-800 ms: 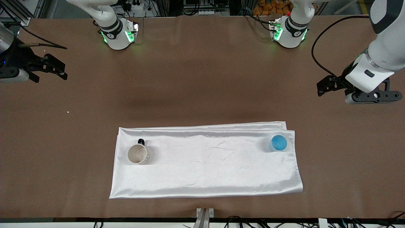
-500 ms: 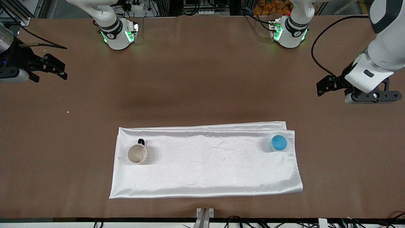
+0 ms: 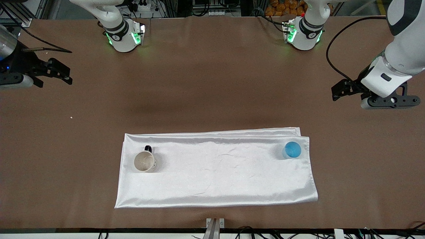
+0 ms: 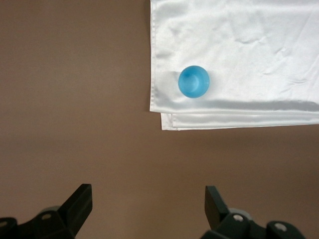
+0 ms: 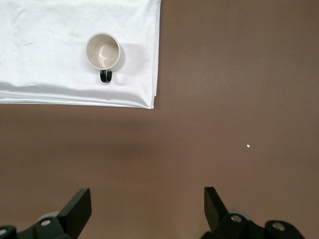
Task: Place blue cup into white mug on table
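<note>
- Front view: against the picture from half a second ago, we see the right gripper shifted slightly, a touch lower in the view and toward the cloth (image 3: 215, 169); the left gripper has crept a little too. The cup, the mug and the cloth lie as they did.
- Front view: we take the cloth as our landmark. The blue cup (image 3: 293, 149) stands upright on it, near the corner at the left arm's end and close to the edge farther from the camera. The white mug (image 3: 144, 161) stands upright on it near the right arm's end, its black handle pointing away from the camera. The cloth lies flat on the brown table (image 3: 212, 93).
- Front view: the left gripper hangs over bare table off the cloth's left-arm end, well apart from the cup. The right gripper hangs over bare table at the right arm's end, well apart from the mug.
- Left wrist view: we see the left gripper (image 4: 147, 211) with its fingers (image 4: 79, 204) spread wide and nothing between them. The cup (image 4: 194, 81) sits on the cloth (image 4: 249, 50) by its corner, well apart from the fingers, with bare table between.
- Right wrist view: the right gripper (image 5: 147, 211) also stands wide open, its fingers (image 5: 77, 209) holding nothing. The mug (image 5: 103, 52) sits on the cloth (image 5: 50, 50) near its edge, well apart from the fingers. A small white speck (image 5: 248, 146) lies on the table off the cloth.
</note>
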{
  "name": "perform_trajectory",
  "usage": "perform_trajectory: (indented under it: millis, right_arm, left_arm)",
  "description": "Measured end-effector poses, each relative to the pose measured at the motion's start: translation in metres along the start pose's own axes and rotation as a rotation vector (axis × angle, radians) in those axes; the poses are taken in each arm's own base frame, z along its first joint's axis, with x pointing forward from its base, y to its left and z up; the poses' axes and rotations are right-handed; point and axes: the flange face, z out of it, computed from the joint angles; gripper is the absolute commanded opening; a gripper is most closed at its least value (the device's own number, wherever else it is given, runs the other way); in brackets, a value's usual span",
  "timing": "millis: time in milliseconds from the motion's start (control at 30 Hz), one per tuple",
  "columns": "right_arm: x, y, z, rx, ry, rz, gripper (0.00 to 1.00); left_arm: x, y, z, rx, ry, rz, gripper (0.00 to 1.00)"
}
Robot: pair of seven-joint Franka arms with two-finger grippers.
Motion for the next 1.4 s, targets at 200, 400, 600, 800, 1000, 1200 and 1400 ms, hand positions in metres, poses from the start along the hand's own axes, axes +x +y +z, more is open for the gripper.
perform_trajectory:
  millis: [200,400,600,800,1000,1200,1400]
  right_arm:
    - [0.023,-0.021,0.036,0.011,-0.037,-0.040,1.00]
    - [0.052,-0.057,0.084,0.017,-0.066,-0.099,1.00]
    - [0.084,-0.087,0.140,0.034,-0.068,-0.140,1.00]
    - [0.112,-0.110,0.201,0.088,-0.051,-0.144,1.00]
    - [0.132,-0.113,0.253,0.104,-0.040,-0.132,1.00]
    - [0.141,-0.114,0.283,0.106,-0.037,-0.128,1.00]
    - [0.146,-0.112,0.310,0.106,-0.040,-0.119,1.00]
  left_arm:
    - [0.002,0.000,0.005,0.000,-0.009,0.000,1.00]
    - [0.006,-0.001,0.016,-0.001,-0.028,-0.001,1.00]
    - [0.011,-0.002,0.029,-0.002,-0.051,-0.001,1.00]
    - [0.021,-0.002,0.050,-0.009,-0.067,-0.002,1.00]
    - [0.035,-0.001,0.078,-0.020,-0.075,-0.002,1.00]
    - [0.047,0.001,0.108,-0.031,-0.082,0.001,1.00]
    - [0.056,0.009,0.133,-0.041,-0.078,0.010,1.00]
